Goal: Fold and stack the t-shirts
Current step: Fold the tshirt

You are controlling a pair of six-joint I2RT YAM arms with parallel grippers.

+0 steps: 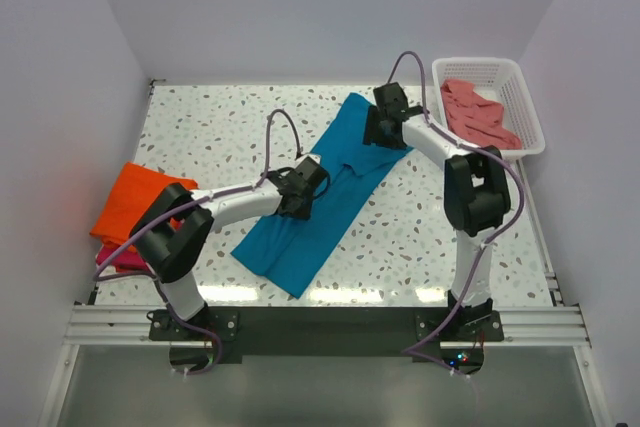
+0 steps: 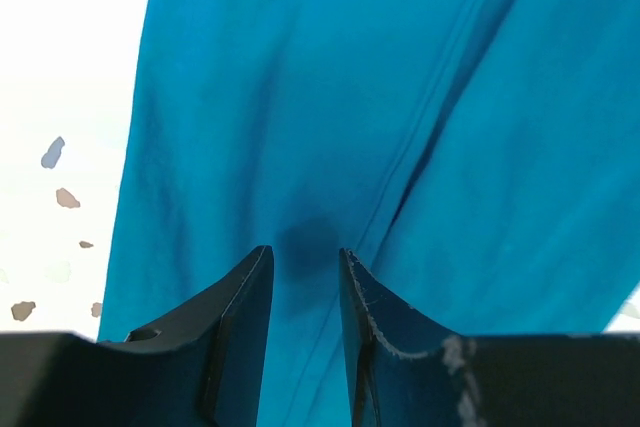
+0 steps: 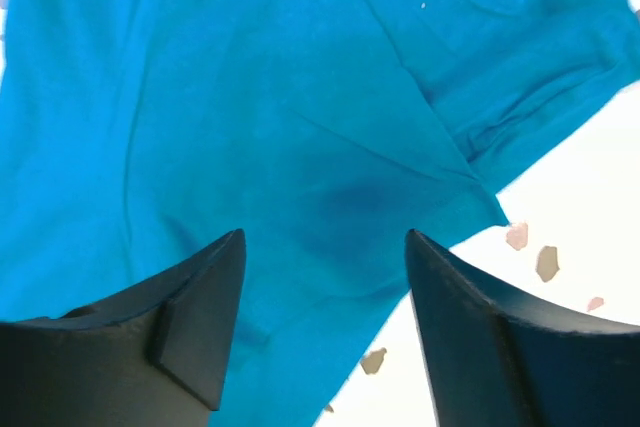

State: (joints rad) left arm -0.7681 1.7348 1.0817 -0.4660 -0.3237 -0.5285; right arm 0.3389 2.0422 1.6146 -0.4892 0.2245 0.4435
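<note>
T-shirt (image 1: 478, 115), salmon-pink, prob. one, in basket (image 1: 527, 97)

You see the teal t-shirt (image 1: 300, 237) in soft matt cloth, your left gripper (image 2: 304, 250) in matt black plastic scuffed at 1 edge, table (image 1: 210, 127) smooth speckled stone-look, basket (image 1: 527, 107) white plastic lattice

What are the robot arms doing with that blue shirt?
Folding t-shirts. A soft teal-blue cloth t-shirt lies stretched out on the table. The left tool hangs over its middle, the right tool over its far end, both open and holding nothing. A bright orange shirt sits on a magenta-red one at the left, and a salmon-pink shirt lies in the white plastic lattice basket.
</note>
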